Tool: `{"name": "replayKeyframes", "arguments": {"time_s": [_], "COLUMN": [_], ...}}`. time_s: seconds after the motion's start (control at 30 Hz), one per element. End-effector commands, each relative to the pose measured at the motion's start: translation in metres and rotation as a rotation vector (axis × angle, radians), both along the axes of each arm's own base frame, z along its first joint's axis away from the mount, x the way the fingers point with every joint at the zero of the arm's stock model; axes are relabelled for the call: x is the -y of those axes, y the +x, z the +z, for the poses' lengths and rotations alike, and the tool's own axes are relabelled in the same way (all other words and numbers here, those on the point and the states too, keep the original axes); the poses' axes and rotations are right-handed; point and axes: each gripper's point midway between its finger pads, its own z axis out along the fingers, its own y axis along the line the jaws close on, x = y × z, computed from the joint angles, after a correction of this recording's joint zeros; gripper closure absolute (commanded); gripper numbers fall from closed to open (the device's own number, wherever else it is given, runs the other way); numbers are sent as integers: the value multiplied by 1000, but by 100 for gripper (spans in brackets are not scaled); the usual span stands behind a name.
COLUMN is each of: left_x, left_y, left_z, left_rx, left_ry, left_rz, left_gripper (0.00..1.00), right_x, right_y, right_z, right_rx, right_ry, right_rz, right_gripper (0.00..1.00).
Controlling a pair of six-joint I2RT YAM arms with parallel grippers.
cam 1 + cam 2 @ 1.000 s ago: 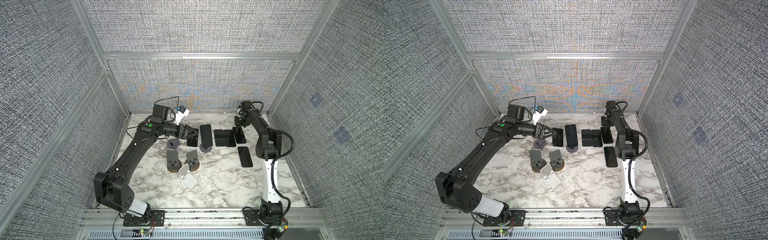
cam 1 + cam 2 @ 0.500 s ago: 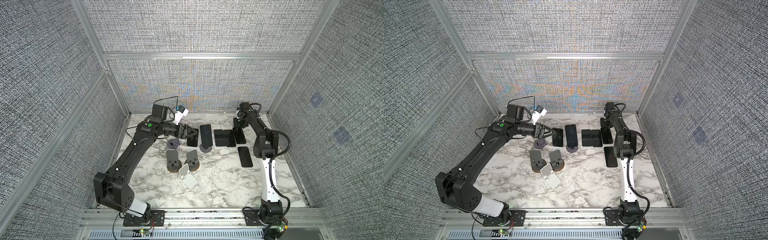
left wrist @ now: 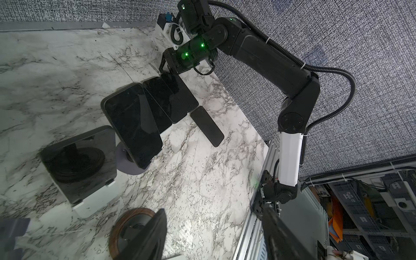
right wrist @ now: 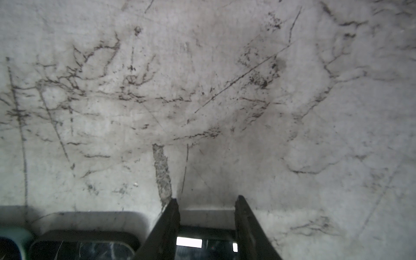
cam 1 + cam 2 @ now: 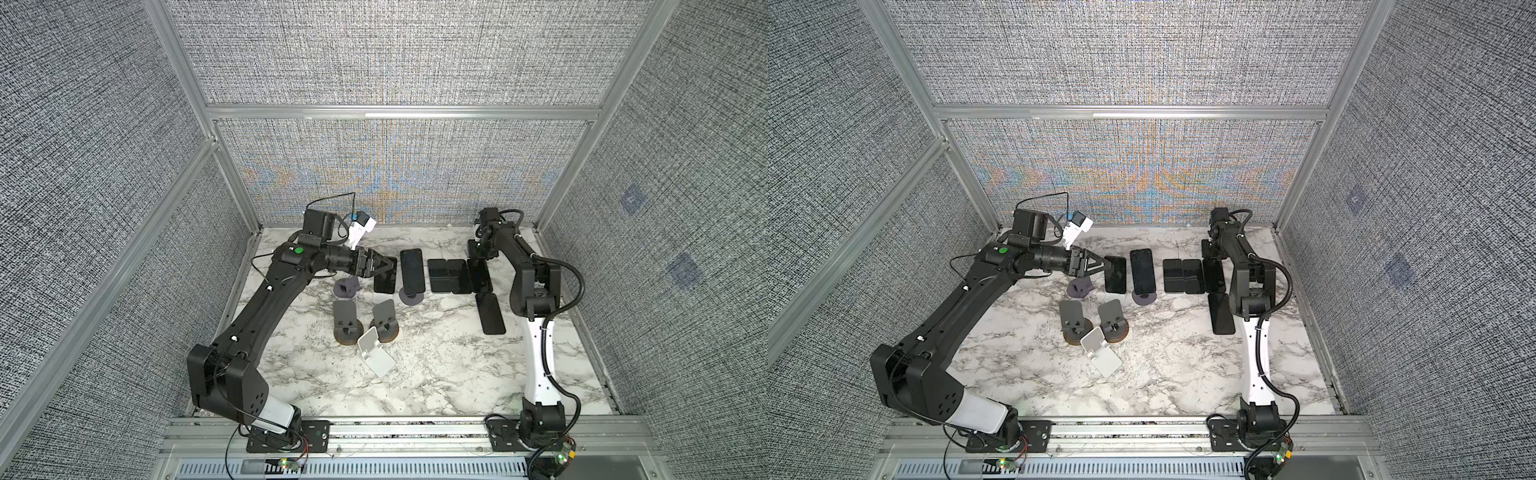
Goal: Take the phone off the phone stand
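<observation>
1. Phone (image 3: 78,162): leaned screen-out on a white stand (image 3: 96,202) toward the back of the table (image 5: 436,374), lower edge caught behind two small lips (image 3: 110,182).
2. Left gripper (image 3: 215,209): hovered near the phone's upper end, fingers spread wide, nothing between them.
3. Right gripper (image 4: 207,198): sat at the back right, jaws partly apart with the end of a flat phone (image 4: 216,247) between; could not tell whether pinching it.
4. Judged as the approach before the grasp. Called for squaring the pads to the long sides, closing on the frame rather than the glass, then lifting up along the lean until clear of the lips, and only then drawing away.
5. Needed care on the far side too: second phone (image 5: 411,270) on a purple stand (image 5: 411,297) just beside, close enough for a finger to clip.
6. Glossy black glass, mirror-like, rounded at the corners, probably slick under the pads. Matte white plastic under it, probably light and apt to slide or tip on the smooth marble-look top. Nearby, grey stands (image 5: 345,320) on round wooden bases, empty.
</observation>
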Motion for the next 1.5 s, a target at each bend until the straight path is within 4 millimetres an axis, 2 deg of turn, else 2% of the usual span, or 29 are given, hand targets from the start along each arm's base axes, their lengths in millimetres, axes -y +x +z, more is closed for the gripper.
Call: {"name": "replayKeyframes", "arguments": {"time_s": [0.0, 0.13, 0.27, 0.37, 0.5, 0.57, 0.67, 0.73, 0.93, 1.23, 1.47], "left_x": [-1, -4, -6, -13, -23, -26, -24, -26, -6, 18, 19], "left_y": [1, 5, 10, 24, 48, 58, 68, 83, 110, 120, 105], "left_z": [3, -3, -11, -22, -38, -45, -51, -59, -74, -95, -109], "left_rx": [26, 44, 66, 91, 145, 184, 314, 361, 301, 283, 237], "left_ry": [-3, 34, 67, 135, 234, 275, 322, 382, 415, 355, 335], "left_rz": [-2, 14, 27, 81, 159, 173, 102, 93, -56, -230, -287], "left_gripper": [32, 32, 32, 31, 28, 27, 27, 27, 27, 30, 34], "right_x": [0, 3, 8, 4, -11, -21, -38, -45, -60, -60, -57], "right_y": [1, 0, -16, -43, -88, -113, -146, -169, -227, -274, -287], "right_z": [19, 55, 89, 106, 120, 124, 128, 128, 132, 145, 152], "right_rx": [21, 69, 93, 78, 95, 101, 102, 91, 83, 70, 76], "right_ry": [4, 27, 56, 99, 184, 246, 338, 380, 467, 467, 459], "right_rz": [7, 9, 17, 32, 62, 81, 123, 140, 178, 181, 159], "right_gripper": [56, 41, 32, 29, 28, 29, 29, 29, 29, 30, 31]}}
